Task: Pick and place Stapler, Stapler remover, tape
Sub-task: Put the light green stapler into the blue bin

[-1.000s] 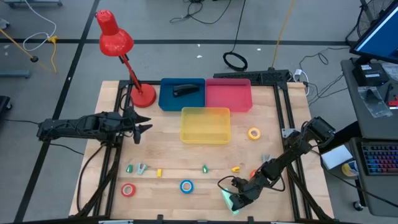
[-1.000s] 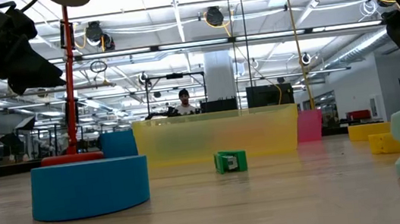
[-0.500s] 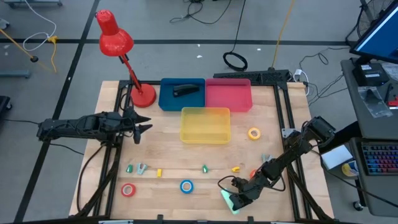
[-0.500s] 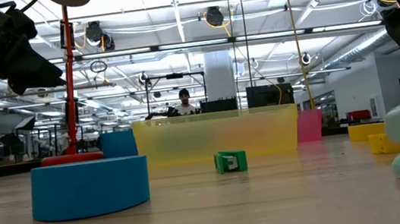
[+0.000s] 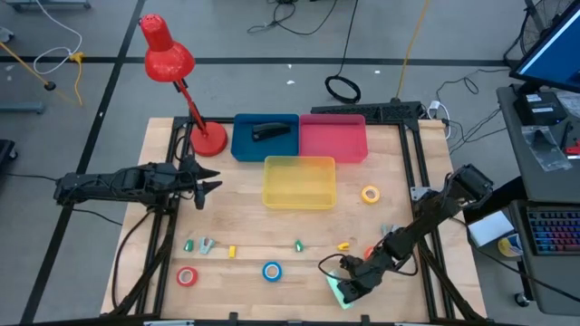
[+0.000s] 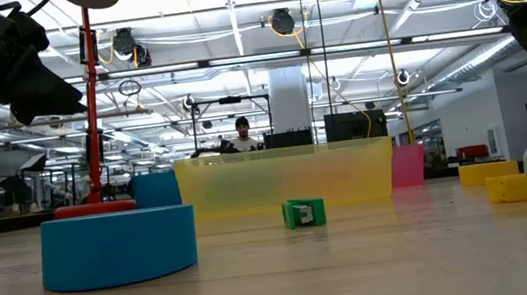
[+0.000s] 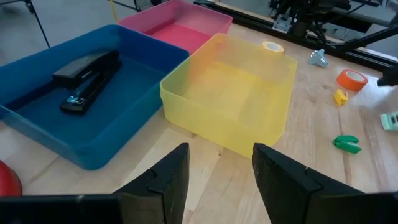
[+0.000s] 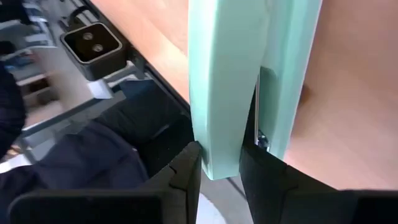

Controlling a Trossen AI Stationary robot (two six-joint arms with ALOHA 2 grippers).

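Observation:
A mint-green stapler (image 5: 336, 292) is at the table's near edge, right of centre, with my right gripper (image 5: 350, 282) shut on it; it fills the right wrist view (image 8: 249, 74). A black stapler (image 5: 268, 132) lies in the blue bin (image 5: 245, 149). Red (image 5: 187, 276), blue (image 5: 272, 271), yellow (image 5: 371, 194) and orange (image 7: 352, 79) tape rolls lie flat on the wood. Small stapler removers (image 5: 206, 244) are scattered along the near half. My left gripper (image 5: 207, 187) waits open at the table's left, above the wood. My right gripper pinches one end of the mint stapler (image 8: 219, 163) between its two fingers (image 8: 186, 174). The fingers slant down from the table's right and lie along the stapler, with only one of its two arms between them. Whether its far end touches the table cannot be told.
A pink bin (image 5: 333, 138) stands beside the blue one at the far side, and a yellow bin (image 5: 299, 181) sits in the middle. A red desk lamp (image 5: 169, 56) stands at the far left corner. A camera (image 8: 93, 42) is mounted just past the near edge.
My right gripper has risen slightly with the mint stapler. In the low view the stapler has gone up a little and toward the table's right edge.

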